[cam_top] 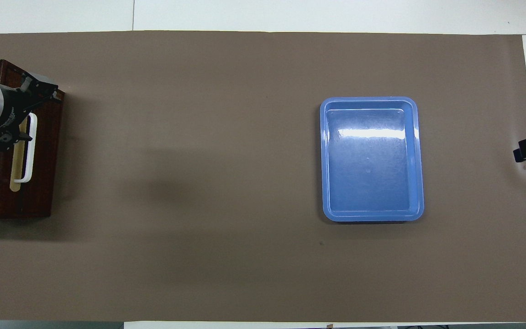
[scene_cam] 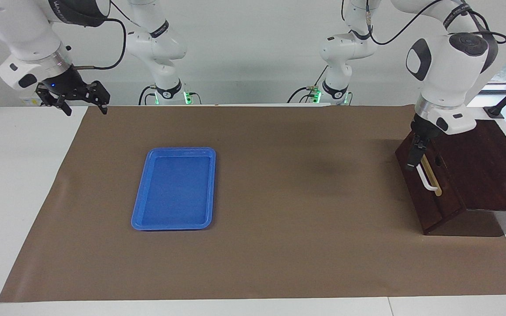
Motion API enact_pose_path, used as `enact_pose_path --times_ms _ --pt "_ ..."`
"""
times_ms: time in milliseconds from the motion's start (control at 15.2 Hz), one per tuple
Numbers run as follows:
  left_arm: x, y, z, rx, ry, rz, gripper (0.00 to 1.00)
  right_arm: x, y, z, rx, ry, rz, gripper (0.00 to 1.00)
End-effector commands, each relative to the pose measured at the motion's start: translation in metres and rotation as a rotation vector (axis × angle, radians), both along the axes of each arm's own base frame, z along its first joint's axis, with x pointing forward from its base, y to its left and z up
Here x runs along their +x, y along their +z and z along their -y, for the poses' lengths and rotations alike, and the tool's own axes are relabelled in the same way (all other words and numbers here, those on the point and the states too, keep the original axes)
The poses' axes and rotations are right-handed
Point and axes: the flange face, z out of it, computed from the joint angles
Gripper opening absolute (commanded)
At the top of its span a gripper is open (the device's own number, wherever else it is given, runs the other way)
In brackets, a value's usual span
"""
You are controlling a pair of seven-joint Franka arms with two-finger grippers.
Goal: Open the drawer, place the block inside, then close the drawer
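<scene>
Drawer [scene_cam: 428, 184] of dark brown wood sits shut at the left arm's table end, our left gripper [scene_cam: 413, 163] at its white bar handle [scene_cam: 426, 181], grip unclear; right gripper [scene_cam: 84, 106] waits open; no block visible.

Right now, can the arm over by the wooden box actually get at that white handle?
Probably yes. The left gripper is already at the upper end of the drawer's white handle, and nothing stands between them.

White table [scene_cam: 20, 184], brown mat [scene_cam: 279, 245] over most of it, blue tray [scene_cam: 175, 188] on the mat, dark wooden box [scene_cam: 477, 175] at the left arm's end, drawer [scene_cam: 428, 184] shut
</scene>
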Motion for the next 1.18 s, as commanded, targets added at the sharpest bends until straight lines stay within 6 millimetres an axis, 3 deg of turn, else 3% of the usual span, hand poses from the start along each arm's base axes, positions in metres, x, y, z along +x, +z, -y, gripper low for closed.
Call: enact_pose_path --times_ms 0,263,460,657,1116 --pt "-0.014 0.033 0.011 0.019 -0.189 -0.058 1.00 -0.001 0.002 -0.001 -0.026 -0.008 0.014 1.00" --pt "-0.029 0.063 0.014 0.008 -0.509 -0.163 1.00 -0.001 0.002 -0.001 -0.023 -0.009 0.013 1.00" --pt "-0.033 0.066 0.012 0.015 -0.769 -0.184 1.00 -0.002 0.002 0.002 -0.019 -0.018 0.010 1.00" --pt "-0.048 0.062 0.014 0.018 -0.799 -0.199 1.00 -0.003 0.001 -0.001 -0.016 -0.010 0.006 1.00" --pt "-0.049 0.063 0.032 -0.023 -0.829 -0.193 1.00 -0.005 0.001 0.005 -0.016 -0.020 0.001 1.00"
